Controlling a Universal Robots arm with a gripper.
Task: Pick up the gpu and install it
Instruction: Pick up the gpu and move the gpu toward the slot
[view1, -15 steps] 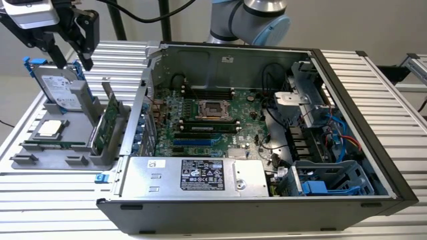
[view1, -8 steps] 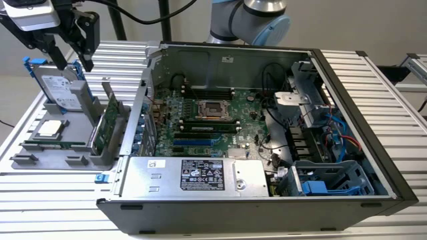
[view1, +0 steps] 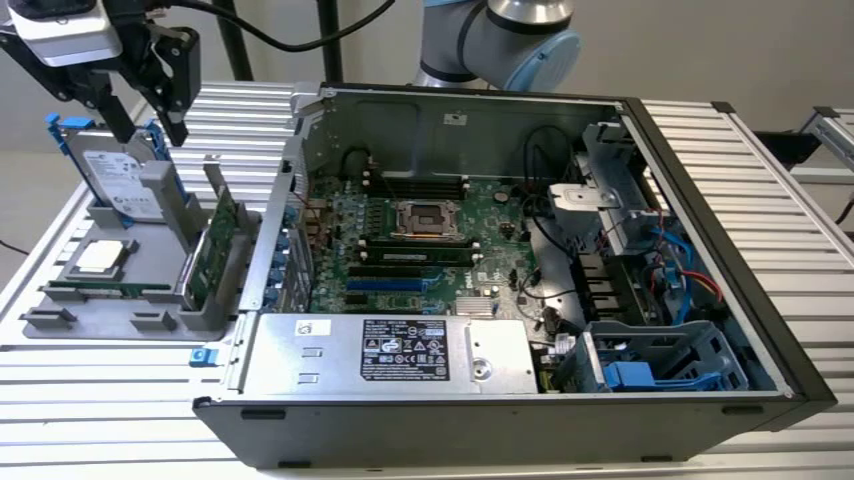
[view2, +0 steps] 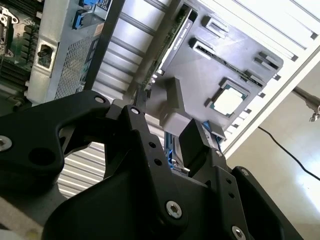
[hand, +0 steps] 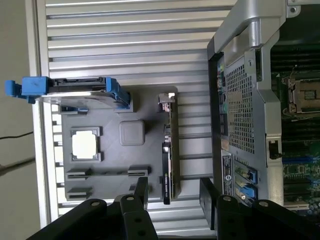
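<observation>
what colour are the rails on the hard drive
Blue; the rails on the hard drive show best in the first wrist view.

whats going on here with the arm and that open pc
The arm's gripper hovers over the gray parts tray beside the open computer case, its fingers apart and holding nothing. The gpu stands on edge in its tray slot, not yet picked up or installed.

A ribbed aluminium tabletop (view1: 747, 170) stood before a plain pale wall (view1: 721, 50). The floor (view2: 290, 115) was beige; a black cable (view2: 280, 145) lay across it.
</observation>
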